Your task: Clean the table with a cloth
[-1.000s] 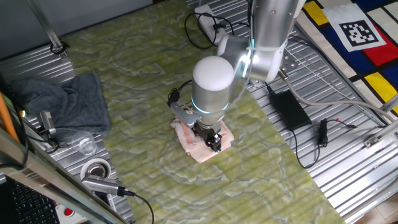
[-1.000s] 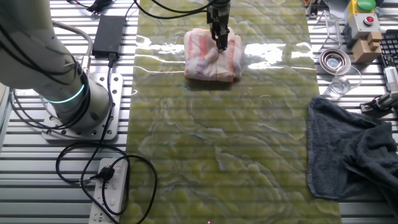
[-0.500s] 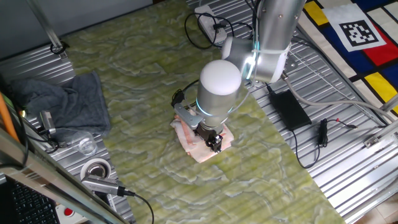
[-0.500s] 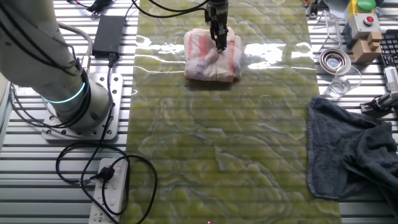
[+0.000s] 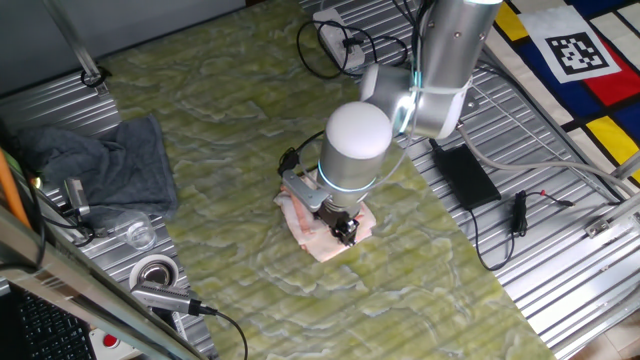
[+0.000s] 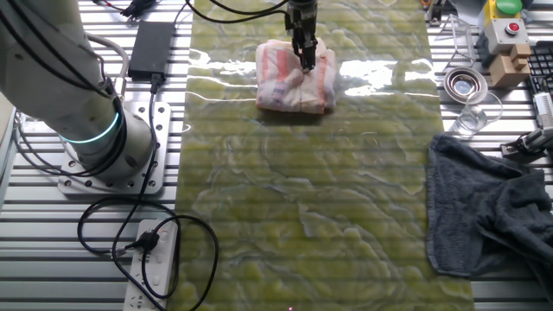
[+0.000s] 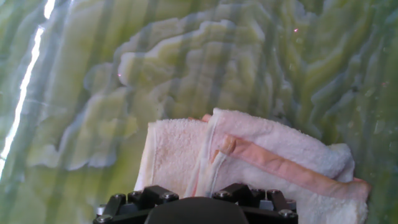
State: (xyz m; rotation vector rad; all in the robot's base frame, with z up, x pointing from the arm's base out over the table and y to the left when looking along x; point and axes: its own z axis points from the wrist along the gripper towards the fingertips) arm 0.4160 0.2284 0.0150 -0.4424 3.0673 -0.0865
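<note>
The pink and white cloth (image 5: 318,240) with orange-red stripes lies bunched on the yellow-green marbled table (image 5: 220,130), near its middle. It also shows in the other fixed view (image 6: 281,82) and fills the lower part of the hand view (image 7: 267,149). My gripper (image 5: 345,232) points straight down into the cloth, with its fingers close together and pinched in the fabric's top folds (image 6: 304,59). The fingertips are hidden in the hand view; only the gripper body shows at the bottom edge.
A dark grey cloth (image 5: 100,165) lies at the table's edge, with a clear glass (image 5: 138,233) and a metal ring (image 5: 153,272) beside it. A black power adapter (image 5: 463,170), cables and a power strip (image 6: 151,259) lie on the ribbed metal. The robot base (image 6: 95,138) stands beside the table.
The arm's upper joints have shifted a little to the right. The gripper and the cloth have stayed in almost the same place.
</note>
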